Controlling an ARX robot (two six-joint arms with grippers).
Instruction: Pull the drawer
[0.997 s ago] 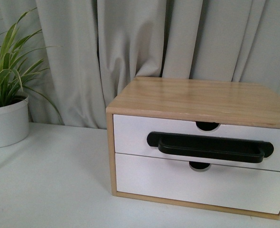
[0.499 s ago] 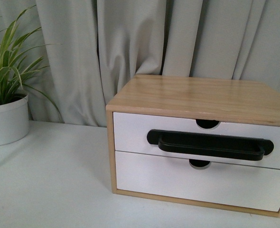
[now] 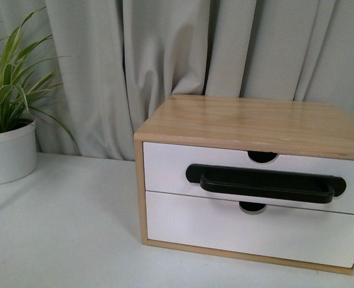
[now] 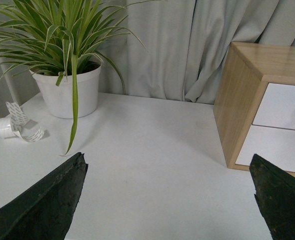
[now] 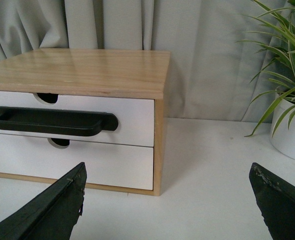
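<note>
A light wood cabinet [image 3: 249, 120] stands on the white table. Its upper drawer [image 3: 165, 168] has a white front, a long black bar handle [image 3: 267, 183] and a semicircular notch [image 3: 262, 157] in its top edge. It sits flush with the cabinet. The right wrist view shows the drawer [image 5: 132, 120] and its handle [image 5: 52, 121] ahead of my open right gripper [image 5: 168, 167], well apart from it. My left gripper [image 4: 167, 159] is open over bare table, with the cabinet's side [image 4: 235, 105] ahead of one finger. Neither arm shows in the front view.
Below it is a plain white drawer front [image 3: 225, 231] without a handle. A potted plant [image 3: 6, 138] stands left of the cabinet, another plant [image 5: 287, 100] on its other side. A tape roll [image 4: 10, 125] lies by the left pot. Grey curtains [image 3: 165, 54] hang behind.
The front view has shifted slightly since a second ago, so the cabinet and pot sit a little higher in the picture. The drawer stays flush.
</note>
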